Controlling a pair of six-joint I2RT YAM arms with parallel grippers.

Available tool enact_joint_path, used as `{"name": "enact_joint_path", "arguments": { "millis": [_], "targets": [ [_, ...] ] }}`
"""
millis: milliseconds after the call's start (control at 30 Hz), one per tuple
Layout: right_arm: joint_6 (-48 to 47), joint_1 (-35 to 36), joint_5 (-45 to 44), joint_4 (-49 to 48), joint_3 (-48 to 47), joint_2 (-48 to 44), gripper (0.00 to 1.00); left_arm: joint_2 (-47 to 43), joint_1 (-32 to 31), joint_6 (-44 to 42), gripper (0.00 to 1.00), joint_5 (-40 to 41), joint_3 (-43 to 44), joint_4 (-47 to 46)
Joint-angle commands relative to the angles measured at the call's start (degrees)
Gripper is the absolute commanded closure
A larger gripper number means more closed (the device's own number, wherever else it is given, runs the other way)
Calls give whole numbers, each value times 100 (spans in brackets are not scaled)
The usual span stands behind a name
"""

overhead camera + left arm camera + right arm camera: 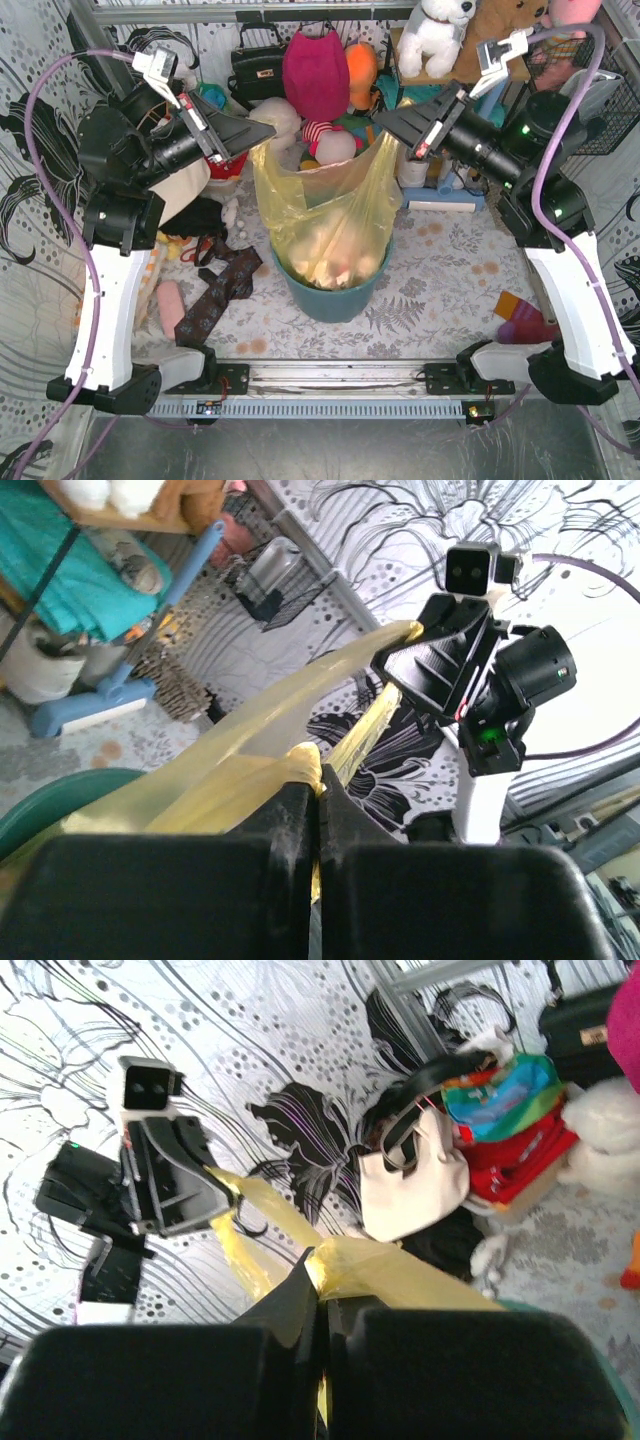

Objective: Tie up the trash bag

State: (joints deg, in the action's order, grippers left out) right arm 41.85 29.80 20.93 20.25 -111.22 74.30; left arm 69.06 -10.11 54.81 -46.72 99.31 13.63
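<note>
**Patterned tablecloth (440, 270), trash bag (320, 215) stretched wide, no knot yet**

Clutter is crowding the back of the table: a black handbag (255, 62) and a magenta bag (315, 70) at upper centre, and a white plush toy (437, 28) toward the upper right. At the left of the overhead view, a dark patterned necktie (215, 290) is lying on the cloth near the teal bin (335, 298). Above it, the left gripper (262, 133) is reaching in from the left. Its wrist view is showing the jaws pressed together with a twist of yellow film pinched between them.

In the middle of the frame, the trash bag is sitting inside the teal bin. Its lower half is bulging with pale crumpled contents, probably paper, though the film is blurring them. Its top is standing clear of the rim, drawn outward into two ears, one going to each side.

On the right, the right gripper (385, 128) is holding the opposite ear, its jaws likewise clamped on the plastic, as its own camera is showing. The two grippers are sitting well apart at about the same height, with the bag's mouth sagging open between them.

Judging by this, only the grasping is done. The ears are not yet crossing and nothing is looped or cinched. Bringing them together, wrapping one over the other and pulling tight are all remaining.
</note>
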Motion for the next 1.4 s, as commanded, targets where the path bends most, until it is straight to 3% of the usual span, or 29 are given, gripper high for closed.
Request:
{"name": "enact_joint_path", "arguments": {
  "millis": [0, 133, 233, 467, 633, 733, 1033, 1367],
  "targets": [
    [267, -22, -178, -573, 1290, -735, 100, -389, 43, -836, 96, 580, -78, 1135],
    [481, -26, -273, -563, 2468, -1186, 100, -699, 41, -1397, 96, 1200, -569, 2007],
    [541, -24, -210, -604, 2479, -1130, 100, -721, 44, -1372, 96, 1069, -570, 1933],
    [327, -27, 341, -380, 77, -57, 100, -588, 44, 12, 96, 73, -66, -685],
    [318, -21, 572, -299, -836, 424, 100, -601, 43, 327, 96, 77, -64, -1181],
    [312, -20, 580, -288, -487, 328, 100, -713, 44, 275, 96, 88, -372, -1147],
    [635, -25, 394, -939, 1890, -471, 100, -999, 44, 225, 97, 309, -1712, -1218],
    [488, -19, 494, -1046, 1673, 85, 100, -569, 45, -681, 97, 607, -958, -254]
  ]
}}
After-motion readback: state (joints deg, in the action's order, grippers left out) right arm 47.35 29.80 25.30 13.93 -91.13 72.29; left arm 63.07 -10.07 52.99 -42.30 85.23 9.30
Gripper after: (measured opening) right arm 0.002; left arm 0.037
